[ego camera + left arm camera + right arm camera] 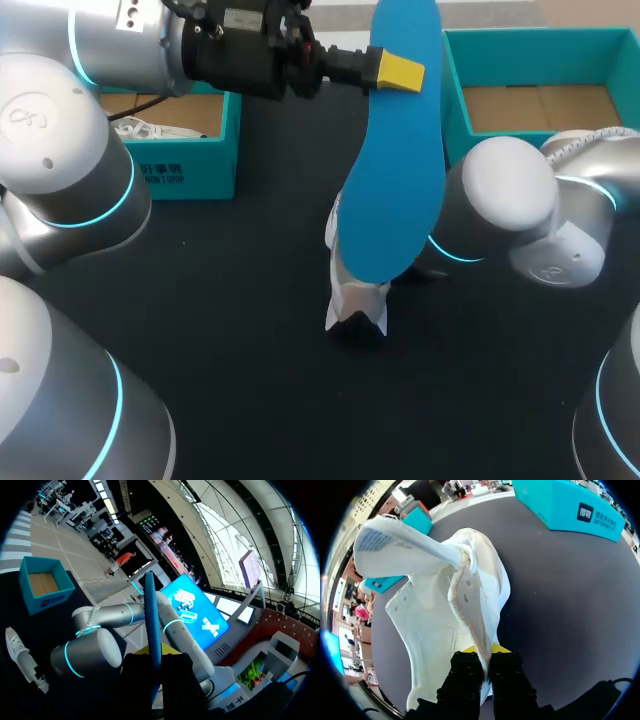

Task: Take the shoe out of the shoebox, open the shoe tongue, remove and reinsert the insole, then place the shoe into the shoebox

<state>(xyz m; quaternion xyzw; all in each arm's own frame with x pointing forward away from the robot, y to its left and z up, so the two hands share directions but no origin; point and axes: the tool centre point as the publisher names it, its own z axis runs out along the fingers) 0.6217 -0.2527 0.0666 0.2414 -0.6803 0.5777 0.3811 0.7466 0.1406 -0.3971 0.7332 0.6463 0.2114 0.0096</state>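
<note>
Blue insole [395, 180], long and flat, held up high over the middle of the table [250, 350]. Pinched tight near its top by the left gripper [400, 72], arm stretched in sideways. Below, white shoe [435, 630] on the table, tongue pulled wide open, side wall squeezed in the right gripper [485, 652], arm bent low.

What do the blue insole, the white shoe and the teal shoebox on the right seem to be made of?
The insole looks like thin foam, matte blue: flat, even, no shine. The shoe seems to be smooth white leather or synthetic, with punched holes and a fuzzy raw edge. The right shoebox is likely cardboard: teal walls, plain brown floor with a flap seam.
</note>
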